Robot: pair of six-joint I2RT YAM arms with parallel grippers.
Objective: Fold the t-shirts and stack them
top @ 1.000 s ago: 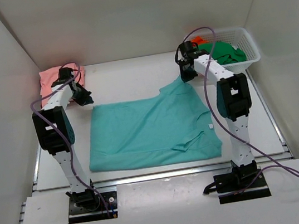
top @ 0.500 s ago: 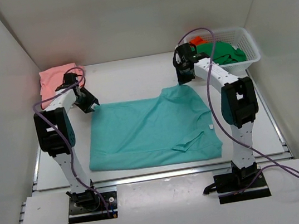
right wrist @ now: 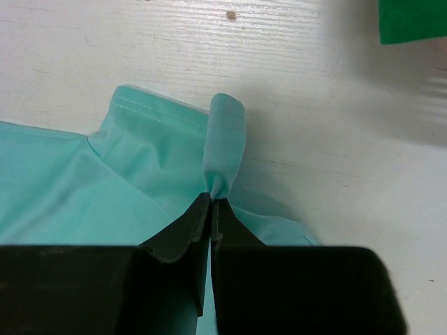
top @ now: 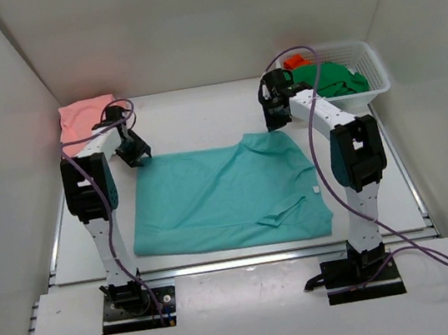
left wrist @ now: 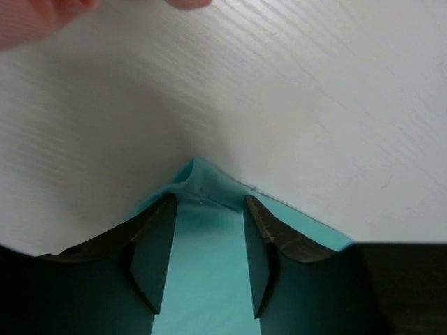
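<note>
At the far left corner of the worktop [top: 199,112] the salmon pink t-shirt [top: 84,117] lies in a compact pile. I judge it to be the one finished and set aside, though I cannot make out its folds.

Just right of it my left claw [top: 134,152] is down at the far left corner of the teal t-shirt [top: 220,197]. The left wrist view shows it spread, with that teal corner lying between its two sides and not yet gripped.

The teal shirt lies flat across the middle of the worktop, wide open except for its near sleeve, which is turned in on the near right. I take it to be only at the start of its folding.

At its far right edge my right claw [top: 272,118] is pressed together, pinching a small roll of teal cloth.

Further right, in the far corner, the white basket [top: 369,97] holds the dark green t-shirt [top: 331,80], crumpled, with a bit of orange cloth [top: 297,60] behind it.

By my reckoning one shirt is done and the teal one is in hand. The green one is untouched, and the stacking is not yet done.
</note>
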